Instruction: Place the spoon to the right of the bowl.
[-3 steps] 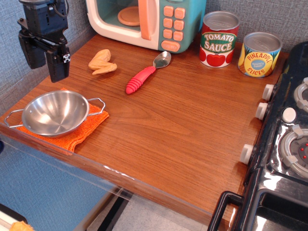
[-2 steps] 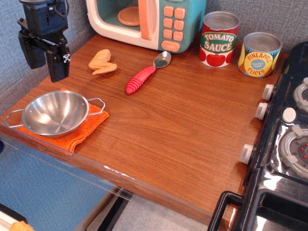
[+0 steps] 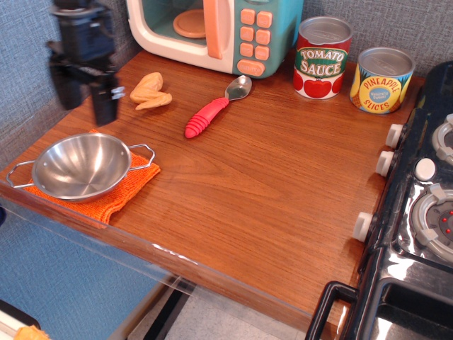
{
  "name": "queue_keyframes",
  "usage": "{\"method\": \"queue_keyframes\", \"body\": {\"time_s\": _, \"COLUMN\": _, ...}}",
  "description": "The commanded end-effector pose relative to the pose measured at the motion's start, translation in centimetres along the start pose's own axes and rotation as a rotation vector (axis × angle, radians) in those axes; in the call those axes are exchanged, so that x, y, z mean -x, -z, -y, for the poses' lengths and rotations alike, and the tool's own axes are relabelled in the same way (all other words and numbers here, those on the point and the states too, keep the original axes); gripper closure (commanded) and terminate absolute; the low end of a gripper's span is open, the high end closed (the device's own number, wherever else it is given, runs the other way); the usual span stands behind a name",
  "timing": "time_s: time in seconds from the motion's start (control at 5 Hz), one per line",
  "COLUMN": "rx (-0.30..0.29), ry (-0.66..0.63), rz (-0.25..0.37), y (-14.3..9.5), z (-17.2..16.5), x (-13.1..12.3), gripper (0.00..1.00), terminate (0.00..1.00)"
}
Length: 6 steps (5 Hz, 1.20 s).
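Note:
The spoon [image 3: 216,107], with a silver head and a ribbed red-pink handle, lies on the wooden counter in front of the toy microwave, head pointing to the upper right. The steel bowl [image 3: 80,166] with wire loop handles sits on an orange cloth [image 3: 120,195] at the front left. My black gripper [image 3: 87,99] hangs in the air above and behind the bowl, to the left of the spoon. Its fingers [image 3: 106,103] stand apart and hold nothing.
A toy chicken wing [image 3: 150,91] lies between the gripper and the spoon. A teal toy microwave [image 3: 219,32] stands at the back. A tomato sauce can [image 3: 322,58] and a pineapple slices can [image 3: 382,79] stand at the back right. A black toy stove [image 3: 425,205] borders the counter's right edge.
My gripper has moved a little to the right, toward the chicken wing and spoon. The spoon and bowl have not moved.

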<state>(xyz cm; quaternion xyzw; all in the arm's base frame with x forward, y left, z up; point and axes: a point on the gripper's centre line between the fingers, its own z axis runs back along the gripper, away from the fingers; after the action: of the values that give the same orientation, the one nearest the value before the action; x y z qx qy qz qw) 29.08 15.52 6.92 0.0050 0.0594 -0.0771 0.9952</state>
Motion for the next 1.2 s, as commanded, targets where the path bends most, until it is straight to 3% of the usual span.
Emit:
{"method": "queue_keyframes", "body": {"time_s": 0.0, "rx": -0.046, "ry": -0.021, "rz": 0.059, "y": -1.7, "z": 2.2, "x": -6.0, "gripper": 0.0, "terminate": 0.0}}
{"method": "queue_keyframes", "body": {"time_s": 0.4, "rx": -0.034, "ry": -0.061, "rz": 0.036, "y": 1.3, "z": 3.8, "x": -9.3, "gripper": 0.0, "terminate": 0.0}}
{"method": "queue_keyframes", "body": {"time_s": 0.6, "rx": -0.032, "ry": -0.092, "rz": 0.072, "y": 1.9, "z": 4.2, "x": -10.3, "gripper": 0.0, "terminate": 0.0}}
{"method": "queue_keyframes", "body": {"time_s": 1.0, "rx": -0.043, "ry": -0.167, "rz": 0.245, "y": 1.0, "z": 4.6, "x": -11.3, "gripper": 0.0, "terminate": 0.0}}
